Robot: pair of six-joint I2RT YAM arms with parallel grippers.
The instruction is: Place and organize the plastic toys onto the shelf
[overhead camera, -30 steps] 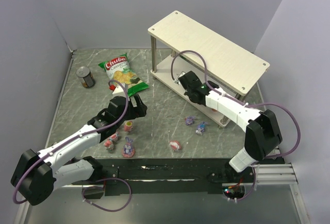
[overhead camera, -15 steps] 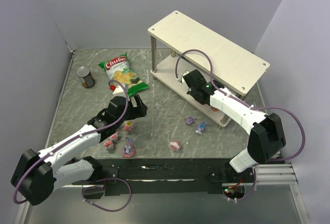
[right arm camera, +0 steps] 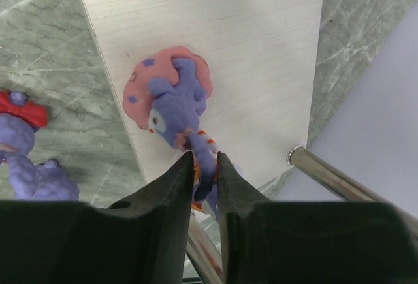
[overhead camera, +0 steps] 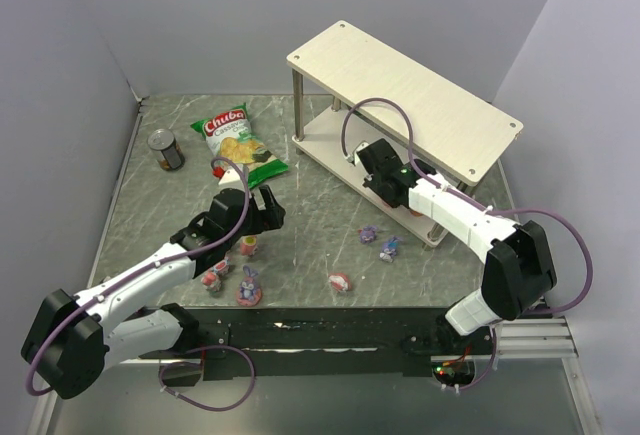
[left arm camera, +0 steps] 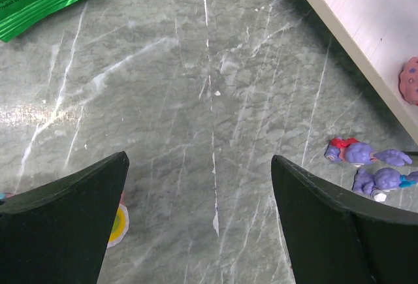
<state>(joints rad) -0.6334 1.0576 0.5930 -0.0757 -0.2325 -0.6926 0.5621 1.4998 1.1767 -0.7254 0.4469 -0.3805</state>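
top view.
- one two-tier shelf (overhead camera: 400, 90) of pale wooden boards on thin metal posts.
- my right pincer (overhead camera: 368, 162) reaches in under the shelf's top board. my left pincer (overhead camera: 262, 205) hovers over the grey marbled table (overhead camera: 320, 205) in front of the shelf.
- small glossy plastic toys (overhead camera: 369, 234): seven counted loose on the table in front of the shelf. an eighth reddish speck by the bag is too small to be sure of.
- one green chip bag (overhead camera: 235, 140) and one dark metal can (overhead camera: 167, 150), both left of the shelf.

left wrist view.
- left pincer (left arm camera: 199, 160): jaws spread wide, holding nothing.
- two purple toys lie just off the shelf's lower board, one pink toy (left arm camera: 410, 80) sits at that board's edge, and one more is half hidden under my finger.
- risk: lowering here could clip the hidden one and skid it away.

right wrist view.
- right pincer (right arm camera: 204, 157): fingers narrow, flanking the ear end of one purple bunny-eared toy on a pink rounded base (right arm camera: 171, 98).
- that toy lies tilted on the shelf's lower board, near the front edge. i cannot tell whether i pinch it or only flank it.
- two more purple toys lie on the table beside that board.
- risk: if the ear end snags as i back out, the toy could be dragged over the edge. my wrist could also knock the metal post (right arm camera: 339, 173) close by.
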